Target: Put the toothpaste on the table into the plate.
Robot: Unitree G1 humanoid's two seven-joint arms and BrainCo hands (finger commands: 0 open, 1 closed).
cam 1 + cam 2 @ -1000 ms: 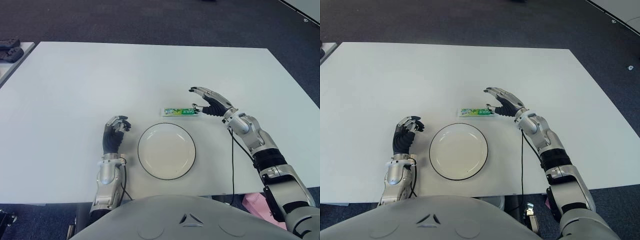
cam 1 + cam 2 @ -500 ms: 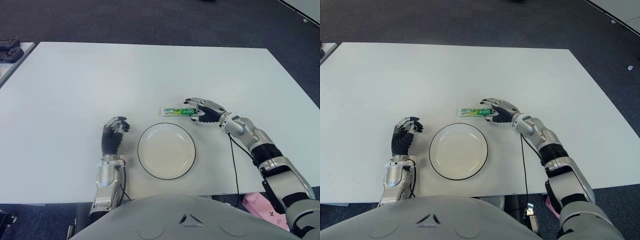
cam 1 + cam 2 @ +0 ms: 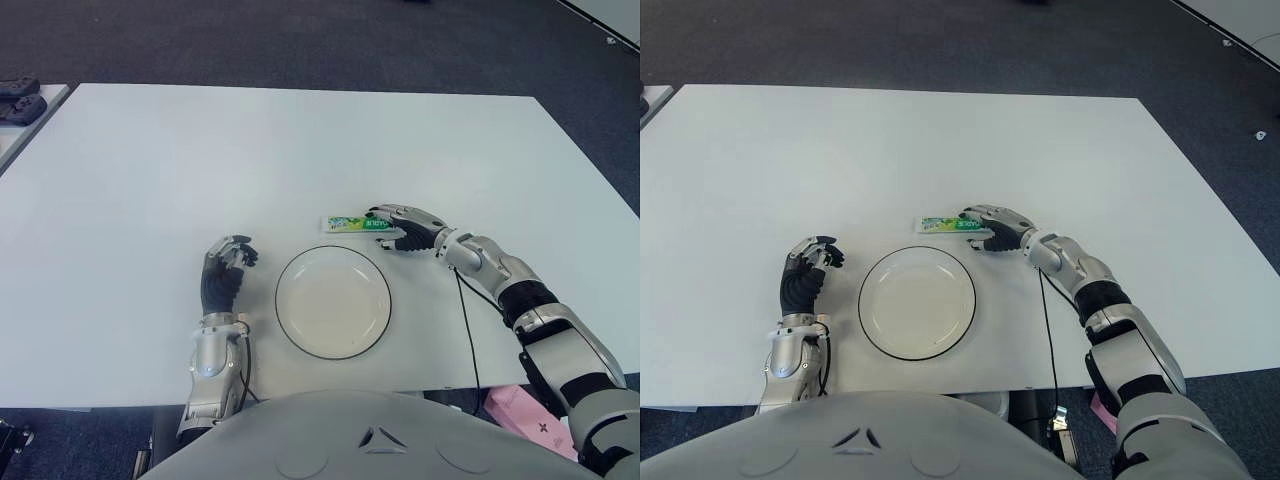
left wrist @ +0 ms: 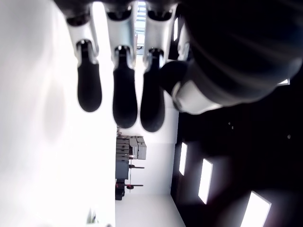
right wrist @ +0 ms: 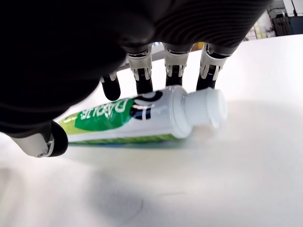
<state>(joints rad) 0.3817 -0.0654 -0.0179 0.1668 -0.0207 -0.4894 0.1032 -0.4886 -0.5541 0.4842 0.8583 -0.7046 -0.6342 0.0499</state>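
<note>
right hand [image 3: 402, 227] around toothpaste [image 3: 348, 223] on table [image 3: 200, 170]

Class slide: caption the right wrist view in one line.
Right robot hand is open around the toothpaste lying on the white table.

Item count: one toothpaste tube [image 3: 348, 223], one plate [image 3: 333, 301], one table [image 3: 200, 160], two hands: left hand [image 3: 224, 277], right hand [image 3: 403, 227].
</note>
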